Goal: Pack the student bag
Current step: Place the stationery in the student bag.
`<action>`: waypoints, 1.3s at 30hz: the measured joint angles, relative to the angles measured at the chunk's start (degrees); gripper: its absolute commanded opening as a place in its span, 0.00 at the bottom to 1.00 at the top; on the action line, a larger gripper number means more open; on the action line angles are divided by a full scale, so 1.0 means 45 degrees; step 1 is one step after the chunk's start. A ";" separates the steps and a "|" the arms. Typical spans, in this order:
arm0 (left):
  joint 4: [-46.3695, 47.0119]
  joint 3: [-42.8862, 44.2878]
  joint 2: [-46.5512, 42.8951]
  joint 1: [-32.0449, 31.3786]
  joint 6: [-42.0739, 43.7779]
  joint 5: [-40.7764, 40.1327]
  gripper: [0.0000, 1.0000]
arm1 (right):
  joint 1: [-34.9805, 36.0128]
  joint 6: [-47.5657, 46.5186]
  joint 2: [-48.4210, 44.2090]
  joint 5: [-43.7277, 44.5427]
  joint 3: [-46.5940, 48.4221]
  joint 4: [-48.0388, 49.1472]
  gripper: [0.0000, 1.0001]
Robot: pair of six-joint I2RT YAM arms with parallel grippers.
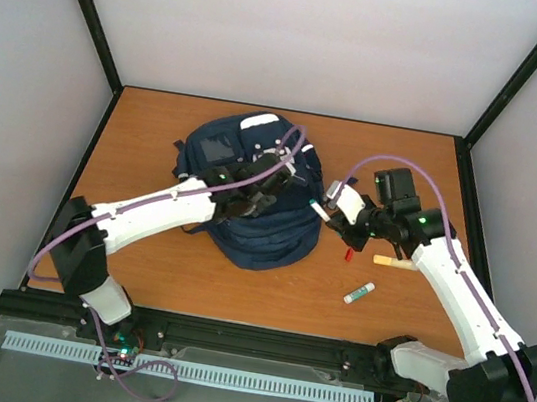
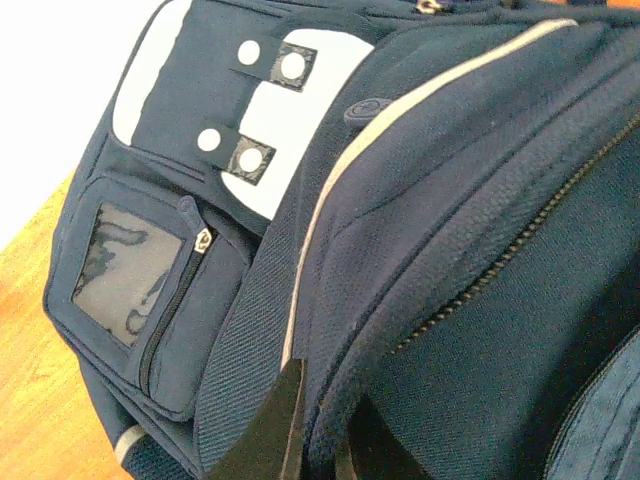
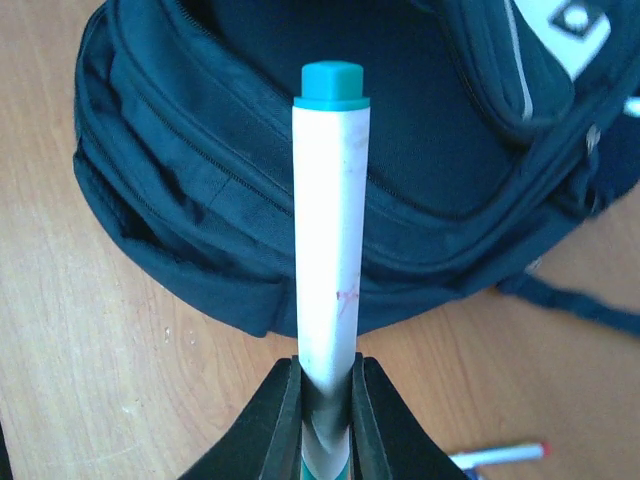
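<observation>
The student bag [image 1: 245, 220], navy with white patches, lies in the middle of the table with its main compartment [image 3: 330, 40] gaping. My left gripper [image 1: 269, 187] is moving above the bag, and in the left wrist view it [image 2: 325, 440] is shut on a fold of the bag's fabric [image 2: 340, 400] beside a zip. My right gripper [image 1: 338, 222] hovers just right of the bag and is shut [image 3: 327, 400] on a white marker [image 3: 330, 220] with a teal cap [image 3: 333, 82]. The marker points toward the bag's opening.
On the table right of the bag lie a small red-tipped pen [image 1: 349, 255], a tan stick [image 1: 393, 263] and a white-green tube [image 1: 360, 295]. The red-tipped pen [image 3: 500, 456] also shows by my right fingers. Black frame posts stand at the table's corners.
</observation>
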 measured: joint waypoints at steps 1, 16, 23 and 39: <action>0.0000 -0.0155 -0.0321 0.0151 0.0000 0.0253 0.01 | 0.0408 -0.0262 -0.0078 0.0253 0.0180 -0.0097 0.04; -0.0102 -0.0772 -0.1928 0.1855 -0.0656 0.3181 0.01 | 0.5566 -0.4692 0.1511 0.7198 0.1681 0.0583 0.03; -0.0170 -0.0758 -0.1982 0.2545 -0.1292 0.4653 0.01 | 0.6266 -0.6295 0.2137 0.8971 0.1817 0.2123 0.03; -0.0194 -0.0753 -0.2118 0.3259 -0.1991 0.5829 0.01 | 0.6970 -0.8354 0.4804 1.0112 0.2982 0.4022 0.27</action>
